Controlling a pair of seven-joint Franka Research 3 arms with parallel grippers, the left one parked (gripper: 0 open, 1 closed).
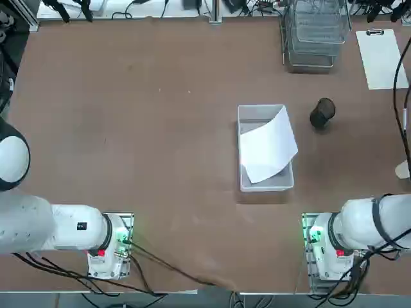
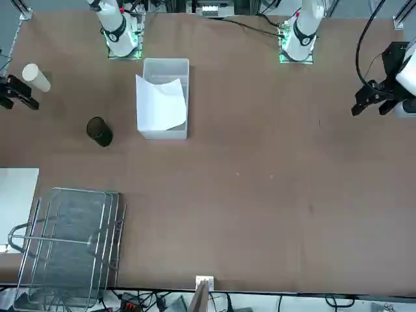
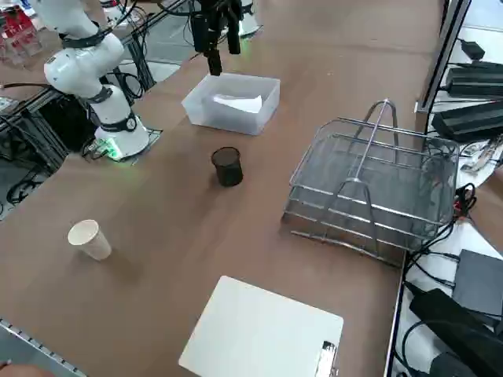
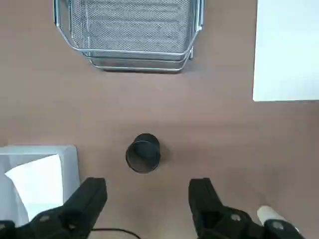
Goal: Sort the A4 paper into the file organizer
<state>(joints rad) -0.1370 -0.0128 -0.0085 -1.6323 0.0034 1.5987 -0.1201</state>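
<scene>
The A4 paper (image 1: 268, 146) is a white sheet lying skewed in the clear bin (image 1: 260, 109), one corner sticking out over the rim. It also shows as the paper (image 2: 161, 104) in the front view and the paper (image 4: 35, 184) in the wrist view. The wire-mesh file organizer (image 1: 313, 35) stands at the far edge of the table, also seen as the organizer (image 3: 369, 196) and the organizer (image 4: 129, 30). My right gripper (image 4: 147, 189) hangs open and empty, high above the table's right side near a paper cup. It is the gripper (image 2: 18, 94), well away from paper and organizer.
A black mesh pen cup (image 1: 322, 113) stands to the right of the bin, between it and my gripper. A white clipboard (image 1: 383, 61) lies beside the organizer at the far right. A paper cup (image 3: 89, 239) stands upright near the right edge.
</scene>
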